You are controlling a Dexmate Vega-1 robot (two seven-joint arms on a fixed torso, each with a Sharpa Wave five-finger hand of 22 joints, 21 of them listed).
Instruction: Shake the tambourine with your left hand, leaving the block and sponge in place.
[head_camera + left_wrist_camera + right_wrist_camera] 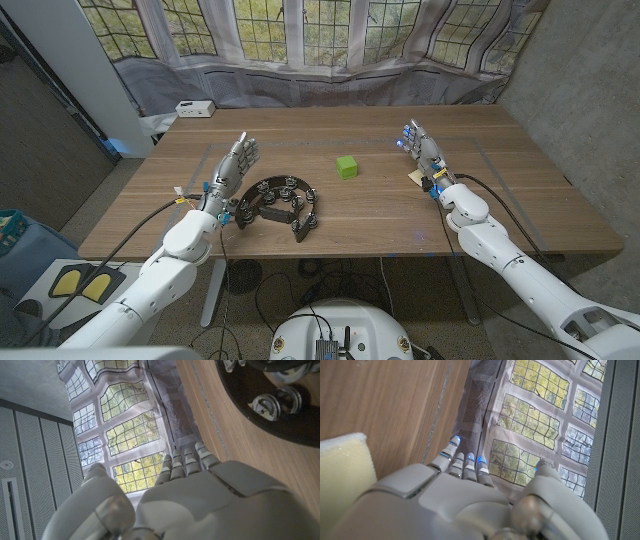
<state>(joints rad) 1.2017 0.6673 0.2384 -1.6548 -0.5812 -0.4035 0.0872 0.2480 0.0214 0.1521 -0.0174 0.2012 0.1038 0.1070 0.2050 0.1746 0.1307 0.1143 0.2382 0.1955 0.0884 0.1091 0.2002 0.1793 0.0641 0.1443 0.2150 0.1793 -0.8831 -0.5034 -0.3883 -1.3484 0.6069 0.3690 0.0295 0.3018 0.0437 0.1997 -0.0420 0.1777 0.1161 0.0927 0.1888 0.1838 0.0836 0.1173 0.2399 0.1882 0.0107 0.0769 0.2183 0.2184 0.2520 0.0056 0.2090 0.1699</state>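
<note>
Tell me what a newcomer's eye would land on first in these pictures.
Probably the black tambourine near the table's front edge, just beside the left hand, which stands open with fingers stretched and is not holding it. Next, the bright green block alone at mid-table. On the right side, the right hand stands open next to a pale yellow sponge.

Black tambourine [280, 205] flat on table, green block [346, 167] beyond, sponge [415, 178] right
</note>
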